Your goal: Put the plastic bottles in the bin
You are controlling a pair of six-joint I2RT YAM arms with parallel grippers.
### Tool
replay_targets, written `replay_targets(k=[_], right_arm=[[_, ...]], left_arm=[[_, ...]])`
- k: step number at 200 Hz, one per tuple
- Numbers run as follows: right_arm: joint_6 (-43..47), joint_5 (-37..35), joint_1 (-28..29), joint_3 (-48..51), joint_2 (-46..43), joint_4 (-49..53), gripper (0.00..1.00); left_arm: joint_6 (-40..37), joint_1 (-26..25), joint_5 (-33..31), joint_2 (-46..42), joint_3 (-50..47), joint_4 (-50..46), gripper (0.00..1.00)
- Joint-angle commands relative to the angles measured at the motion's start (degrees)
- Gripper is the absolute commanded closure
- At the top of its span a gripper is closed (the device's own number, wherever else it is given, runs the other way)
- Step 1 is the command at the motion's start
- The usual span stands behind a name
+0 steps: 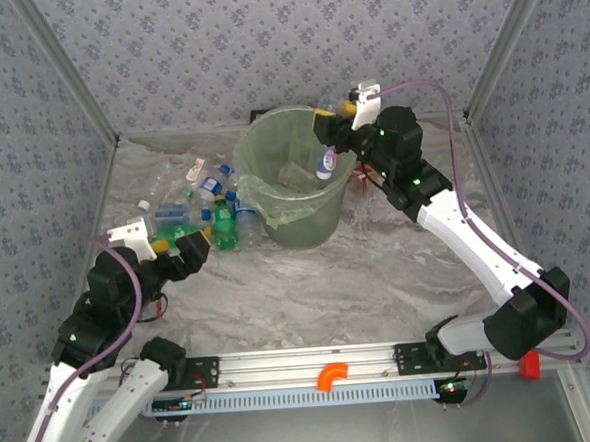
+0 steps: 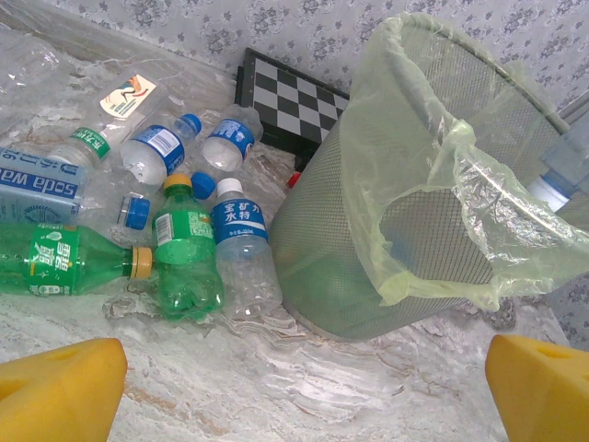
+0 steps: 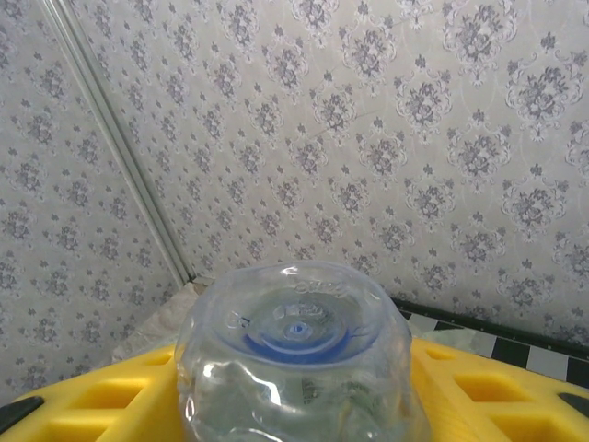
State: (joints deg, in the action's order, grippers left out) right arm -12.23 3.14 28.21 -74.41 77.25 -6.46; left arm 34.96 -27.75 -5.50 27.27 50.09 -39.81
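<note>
the task is in its early part: the right gripper [image 1: 332, 134] is closed on a clear bottle [image 3: 299, 354] above the bin [image 1: 305, 225], where one bottle seems to lie inside. about ten plastic bottles [image 2: 184, 249] lie on the table [image 1: 379, 276] left of the bin, near the left gripper [image 1: 201, 247], which is wide and empty. the bin's inside is mostly hidden, so the count is unsure.

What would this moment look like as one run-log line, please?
right gripper: shut on clear bottle, over bin | left gripper: open, facing loose bottles | stage: bottle not yet released
</note>
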Motion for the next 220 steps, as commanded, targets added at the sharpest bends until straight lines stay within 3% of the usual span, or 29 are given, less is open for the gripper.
replay_targets(k=[1,59,70,75,80,84,220], right_arm=[[0.3,-1.3,-0.8,1.7,-0.3,-2.6,0.45],[1.7,-1.0,-1.2,2.6,-0.6,-1.4,0.41],[1.9,-0.7,-1.1,2.8,-0.8,-0.9,0.32],[1.8,-1.0,-1.1,2.8,-0.9,-0.6,0.21],[1.8,-1.1,-1.1,2.9,-1.0,-0.5,0.03],[1.8,-1.2,-1.0,3.0,-1.1,-0.5,0.00],[2.0,-1.3,-0.5,3.3,-4.0,1.1,0.00]], left_arm=[[-1.2,0.2,0.6,-0.4,-0.1,1.6,0.00],[-1.3,0.1,0.2,-0.5,-0.2,1.9,0.00],[-1.3,0.1,0.2,-0.4,-0.3,1.9,0.00],[-1.3,0.1,0.1,-0.4,-0.3,1.9,0.00],[-1.3,0.2,0.0,-0.5,-0.2,1.8,0.00],[-1.3,0.2,0.0,-0.5,-0.2,1.7,0.00],[-1.3,0.1,-1.0,-0.2,-0.5,1.5,0.00]])
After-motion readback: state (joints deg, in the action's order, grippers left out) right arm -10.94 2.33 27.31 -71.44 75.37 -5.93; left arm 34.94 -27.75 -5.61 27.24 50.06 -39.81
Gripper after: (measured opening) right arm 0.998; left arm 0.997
